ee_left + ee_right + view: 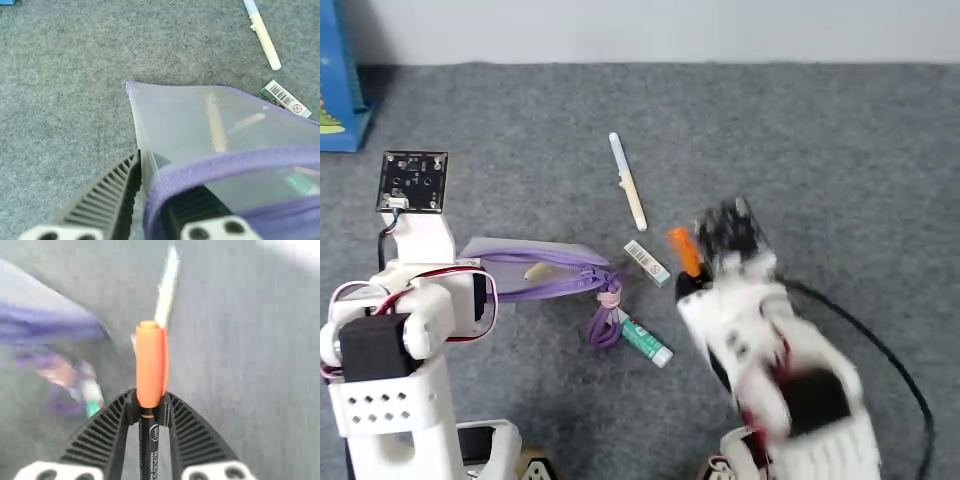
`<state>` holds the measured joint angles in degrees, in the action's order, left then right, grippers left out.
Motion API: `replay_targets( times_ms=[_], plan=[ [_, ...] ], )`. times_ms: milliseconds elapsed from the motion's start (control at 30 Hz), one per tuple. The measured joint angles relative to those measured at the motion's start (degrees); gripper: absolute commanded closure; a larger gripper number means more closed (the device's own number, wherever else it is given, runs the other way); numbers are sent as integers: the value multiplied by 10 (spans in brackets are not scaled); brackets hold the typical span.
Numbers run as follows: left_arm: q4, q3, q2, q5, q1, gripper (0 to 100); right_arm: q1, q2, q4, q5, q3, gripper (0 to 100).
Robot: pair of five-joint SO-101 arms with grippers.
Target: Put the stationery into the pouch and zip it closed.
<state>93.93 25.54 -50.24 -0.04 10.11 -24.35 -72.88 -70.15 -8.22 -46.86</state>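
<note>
A clear pouch [535, 262] with a purple zipper lies open on the grey carpet, a pale pen [216, 125] inside it. My left gripper [146, 160] is shut on the pouch's [200, 130] left end. My right gripper [150, 402] is shut on an orange marker [150, 365] and holds it just right of the pouch mouth, with the marker [685, 250] pointing away from me. A white and yellow pen [628, 185] lies farther back. Near the pouch mouth are a small barcoded eraser [647, 262] and a green stick [648, 342].
A purple strap loop [607, 320] trails from the zipper end toward the green stick. A blue box [338, 90] stands at the far left edge. A black cable [880, 350] runs behind the right arm. Open carpet lies to the back and right.
</note>
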Motion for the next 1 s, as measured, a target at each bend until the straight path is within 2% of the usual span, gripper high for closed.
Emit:
replay_targets(
  times_ms=[167,367,600,867,1000],
  plan=[
    [0,0,0,0,0,988,-86,-146,16,27,1,991],
    [0,0,0,0,0,988,-157,-181,114,85,0,991],
    [0,0,0,0,-1,988,-245,-183,336,110,-46,991],
    [0,0,0,0,-1,988,-258,-181,673,61,-251,991],
    [0,0,0,0,-2,988,-258,-171,763,60,-281,991]
  ],
)
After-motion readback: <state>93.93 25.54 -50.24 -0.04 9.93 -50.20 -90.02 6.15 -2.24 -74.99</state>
